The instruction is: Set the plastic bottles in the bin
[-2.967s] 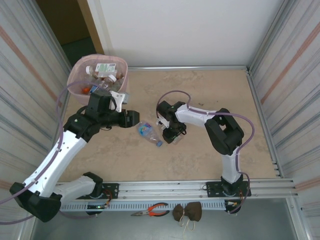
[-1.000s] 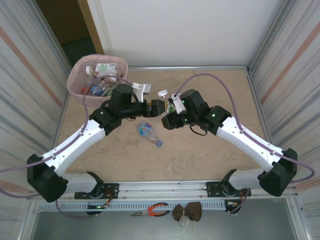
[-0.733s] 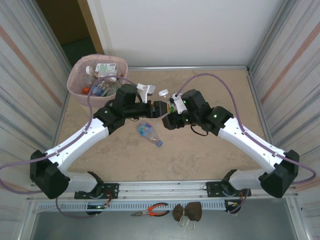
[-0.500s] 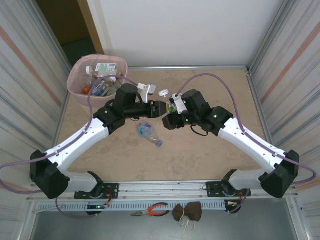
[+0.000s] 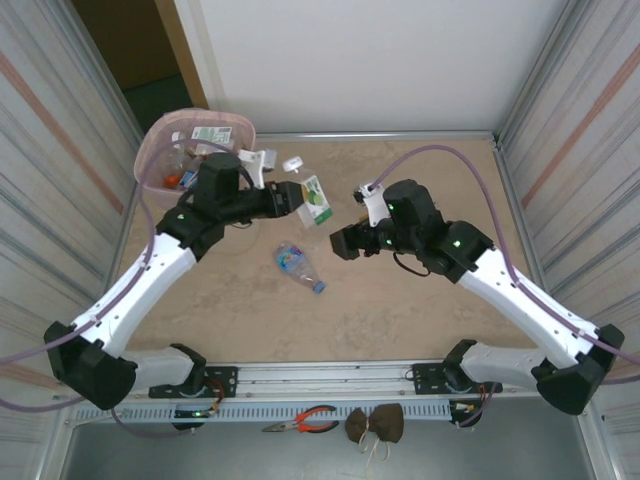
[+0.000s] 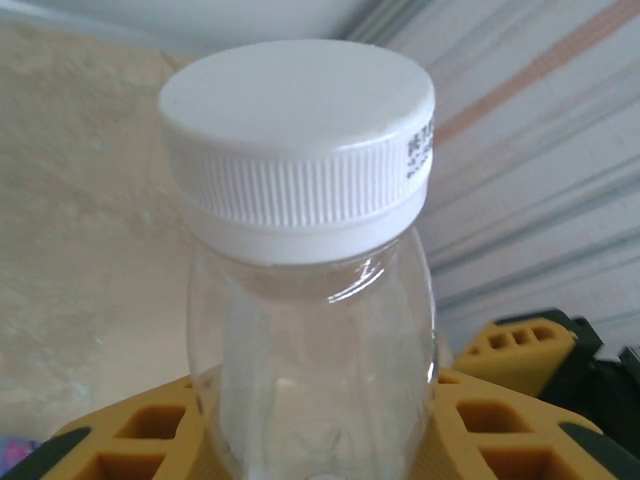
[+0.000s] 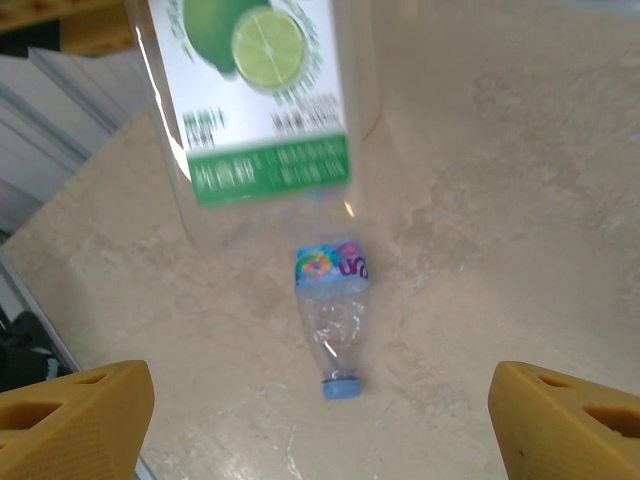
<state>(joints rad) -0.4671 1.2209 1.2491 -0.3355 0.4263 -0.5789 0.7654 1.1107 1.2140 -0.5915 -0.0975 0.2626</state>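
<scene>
Gripping a clear white-capped bottle [image 5: 315, 198] by its body, the left claw [image 5: 295, 196] has its jaws drawn narrow around it, clear of the table [image 5: 420, 180]. The right claw [image 5: 342, 242], facing it close by, stands wide and empty. Several bottles [image 5: 195, 165] already sit in the bin [image 5: 160, 130] just behind the left claw's wrist, so the held one and a blue-capped bottle [image 5: 300, 267] lying below and between both claws look left to do.

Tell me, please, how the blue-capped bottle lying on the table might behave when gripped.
The blue-capped bottle looks clear and empty, so it is probably light. Lying on its side on the table, it may roll if nudged. Its plastic wall would likely dent when squeezed.
</scene>
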